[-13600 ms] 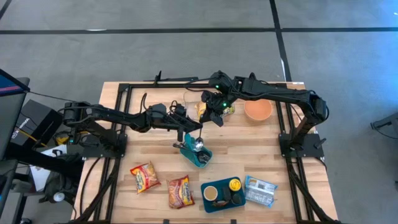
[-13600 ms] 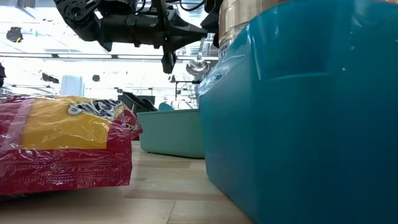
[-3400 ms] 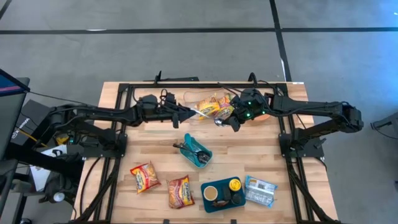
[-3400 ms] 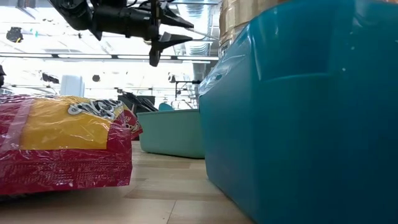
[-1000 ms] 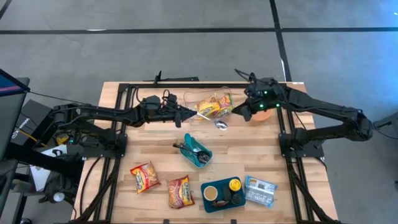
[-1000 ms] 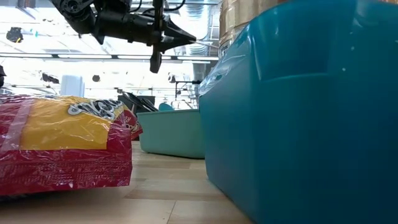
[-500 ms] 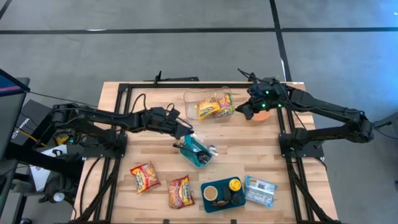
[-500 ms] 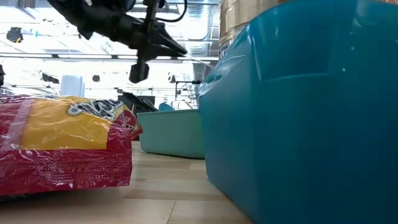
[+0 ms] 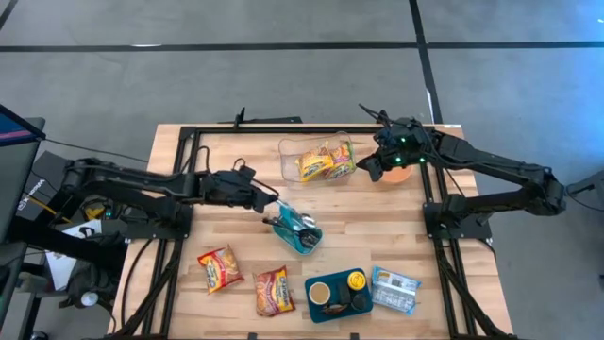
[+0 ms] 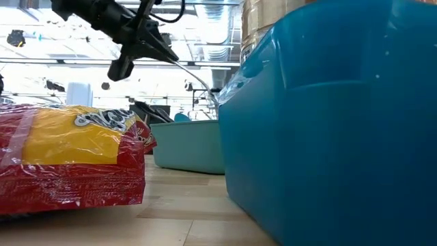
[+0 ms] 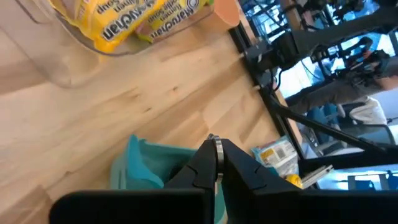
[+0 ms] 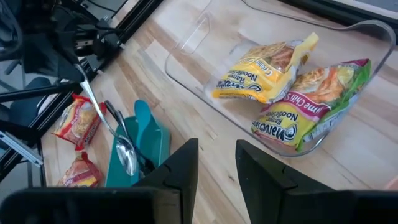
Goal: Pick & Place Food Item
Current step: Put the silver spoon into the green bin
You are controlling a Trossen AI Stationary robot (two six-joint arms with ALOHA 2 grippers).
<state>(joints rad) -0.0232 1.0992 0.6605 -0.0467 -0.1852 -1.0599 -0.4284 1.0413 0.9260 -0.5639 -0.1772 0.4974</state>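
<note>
Landmark: teal tray point(image 9: 300, 232) at the table's middle.

The spoon point(image 12: 109, 127) was held by its handle end in the left gripper point(image 9: 267, 200), jaws clamped shut on it. Its long axis ran on a slant: handle up toward the gripper, just off the tray's far-left corner, bowl down over the tray's inside. The right wrist view showed the bowl low beside a dark utensil point(image 12: 116, 116) lying in the tray; contact could not be told. In the low view the thin handle point(image 10: 193, 74) sloped down from the gripper toward the tray's rim.

The right gripper point(image 9: 368, 167) hung well off beyond the tray, between the clear container point(image 9: 317, 159) of noodle packets point(image 9: 326, 164) and the orange bowl point(image 9: 401, 170), jaws parted, empty.

One second earlier the left gripper was up beside the clear container, the spoon's bowl just below the container; half a second ago it had swung to the tray, the bowl past the tray's right edge. Since then, gripper and spoon had drawn back left. The right gripper had stayed put over that half second.
</note>
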